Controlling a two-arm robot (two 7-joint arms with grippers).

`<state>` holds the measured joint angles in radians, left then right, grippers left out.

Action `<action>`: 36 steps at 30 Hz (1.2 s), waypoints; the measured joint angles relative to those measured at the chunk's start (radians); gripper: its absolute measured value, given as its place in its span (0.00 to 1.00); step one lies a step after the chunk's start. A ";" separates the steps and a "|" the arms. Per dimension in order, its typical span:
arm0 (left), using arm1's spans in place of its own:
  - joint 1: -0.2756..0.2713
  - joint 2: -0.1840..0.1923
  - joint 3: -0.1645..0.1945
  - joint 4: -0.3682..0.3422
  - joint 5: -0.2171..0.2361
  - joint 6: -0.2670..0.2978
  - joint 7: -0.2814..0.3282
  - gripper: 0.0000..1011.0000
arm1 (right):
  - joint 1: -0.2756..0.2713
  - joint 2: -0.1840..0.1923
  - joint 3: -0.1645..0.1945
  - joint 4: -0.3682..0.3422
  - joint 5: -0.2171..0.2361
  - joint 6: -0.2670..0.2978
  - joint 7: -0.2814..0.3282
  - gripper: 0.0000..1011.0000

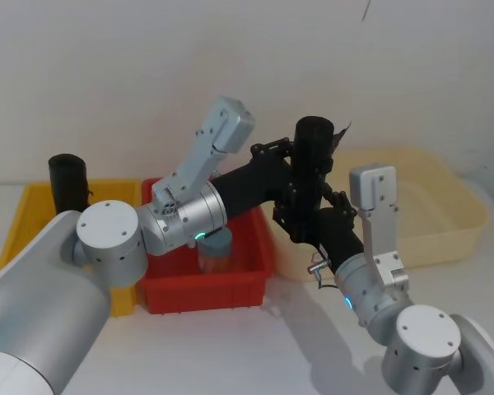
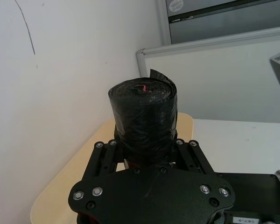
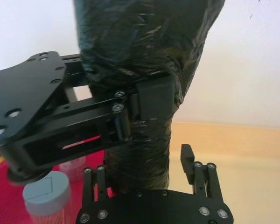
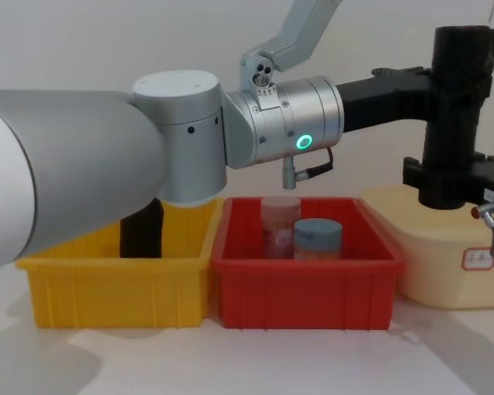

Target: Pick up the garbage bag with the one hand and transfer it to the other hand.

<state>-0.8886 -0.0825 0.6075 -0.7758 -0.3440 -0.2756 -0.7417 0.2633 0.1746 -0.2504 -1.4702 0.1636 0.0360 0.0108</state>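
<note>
The garbage bag [image 1: 314,140], a tall black roll of plastic film with a loose flap at its top, is held upright in the air above the left part of the cream tub. My left gripper [image 1: 303,160], on the green-ringed arm, is shut on the bag's upper part. One of its pads [image 3: 154,100] presses into the film. My right gripper [image 1: 309,217], on the blue-ringed arm, sits lower, around the bag's bottom end [image 3: 137,158]. It stands open, with a gap between one finger [image 3: 187,158] and the roll. From the side, the bag [image 4: 454,99] stands vertical at the right.
A yellow bin [image 1: 33,206] at the left holds another black roll [image 1: 67,181]. The red bin [image 1: 206,292] in the middle holds a clear jar with a grey-blue lid [image 4: 317,239] and a second jar. A cream tub [image 1: 445,214] sits at the right.
</note>
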 joint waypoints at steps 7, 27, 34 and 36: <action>0.000 0.000 0.000 0.000 0.000 0.000 0.000 0.47 | 0.018 -0.012 0.011 0.016 -0.004 0.006 -0.006 0.70; 0.000 0.000 0.000 0.000 0.000 0.000 0.000 0.87 | 0.013 -0.024 0.036 -0.014 -0.010 0.009 0.001 0.50; 0.000 0.000 0.000 0.000 0.000 0.000 0.000 0.99 | 0.017 -0.024 0.049 -0.019 -0.007 0.037 0.006 0.50; 0.000 0.000 0.000 0.000 0.000 0.000 0.000 0.99 | 0.025 -0.025 0.057 -0.015 -0.007 0.054 0.004 0.50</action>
<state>-0.8885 -0.0823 0.6076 -0.7759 -0.3441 -0.2756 -0.7417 0.2886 0.1496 -0.1935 -1.4847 0.1568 0.0899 0.0145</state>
